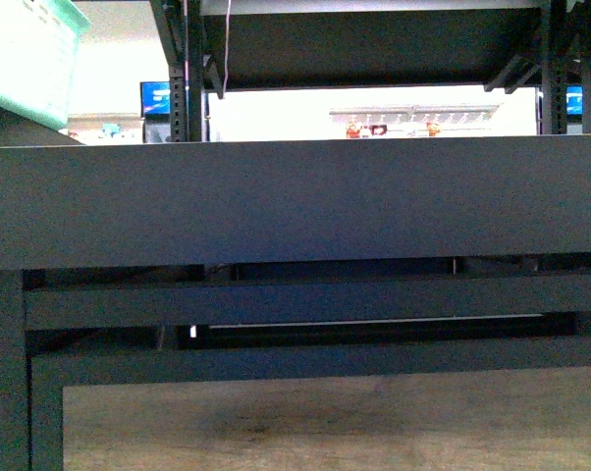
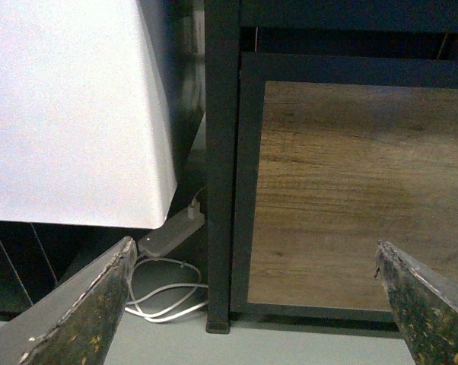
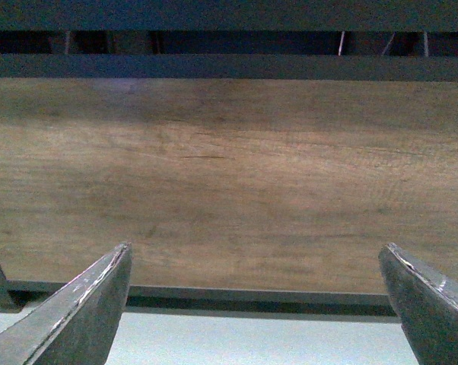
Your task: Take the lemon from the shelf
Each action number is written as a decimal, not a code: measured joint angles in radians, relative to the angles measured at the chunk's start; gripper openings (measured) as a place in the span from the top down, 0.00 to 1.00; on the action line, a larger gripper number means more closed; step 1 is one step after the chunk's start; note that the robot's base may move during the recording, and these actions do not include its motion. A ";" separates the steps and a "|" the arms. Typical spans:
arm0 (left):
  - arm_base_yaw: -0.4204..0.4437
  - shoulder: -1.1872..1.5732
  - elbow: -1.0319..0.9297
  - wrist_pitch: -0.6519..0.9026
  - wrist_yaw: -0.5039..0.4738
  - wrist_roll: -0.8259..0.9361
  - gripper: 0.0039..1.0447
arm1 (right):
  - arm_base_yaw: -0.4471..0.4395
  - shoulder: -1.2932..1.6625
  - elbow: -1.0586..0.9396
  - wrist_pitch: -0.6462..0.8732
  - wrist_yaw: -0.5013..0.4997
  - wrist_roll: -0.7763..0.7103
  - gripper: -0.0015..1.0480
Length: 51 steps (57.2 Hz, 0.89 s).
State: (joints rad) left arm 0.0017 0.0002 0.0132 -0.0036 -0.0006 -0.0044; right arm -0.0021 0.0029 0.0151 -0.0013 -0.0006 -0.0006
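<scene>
The lemon is out of view in every frame. The shelf's thick dark front lip [image 1: 295, 201] fills the middle of the front view, with another dark tray [image 1: 364, 49] above it. No arm shows in the front view. My left gripper [image 2: 252, 262] is open and empty, low near the floor, facing the shelf's dark upright post [image 2: 221, 167] and its wood base panel [image 2: 343, 190]. My right gripper [image 3: 253, 262] is open and empty, facing the same wood panel [image 3: 229, 175] and the dark bottom rail [image 3: 236, 293].
A pale green basket [image 1: 26, 54] sits at the upper left of the front view. In the left wrist view a white surface [image 2: 69, 106] stands beside the post, with a white power strip [image 2: 172, 232] and coiled cable [image 2: 164, 300] on the grey floor [image 3: 244, 338].
</scene>
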 joint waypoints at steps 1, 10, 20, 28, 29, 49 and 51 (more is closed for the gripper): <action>0.000 0.000 0.000 0.000 0.000 0.000 0.08 | 0.000 0.000 0.000 0.000 0.000 0.000 0.07; 0.000 0.000 0.000 0.000 0.000 0.000 0.08 | 0.000 0.000 0.000 0.000 0.000 0.000 0.07; 0.000 0.000 0.000 0.000 0.002 0.000 0.08 | 0.000 -0.001 0.000 0.000 -0.001 0.000 0.07; 0.000 0.000 0.000 0.000 0.000 0.000 0.08 | 0.000 0.000 0.000 0.000 -0.001 0.000 0.07; 0.000 0.000 0.000 0.000 0.000 0.000 0.08 | 0.000 -0.001 0.000 0.000 -0.002 0.000 0.07; 0.000 0.002 0.000 0.000 0.001 0.000 0.08 | 0.000 0.002 0.000 0.000 0.000 0.000 0.07; 0.000 0.002 0.000 0.000 0.001 0.000 0.08 | 0.000 0.002 0.000 0.000 -0.001 0.000 0.07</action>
State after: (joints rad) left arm 0.0017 0.0017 0.0132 -0.0036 0.0006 -0.0040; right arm -0.0017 0.0048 0.0151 -0.0013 -0.0017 -0.0006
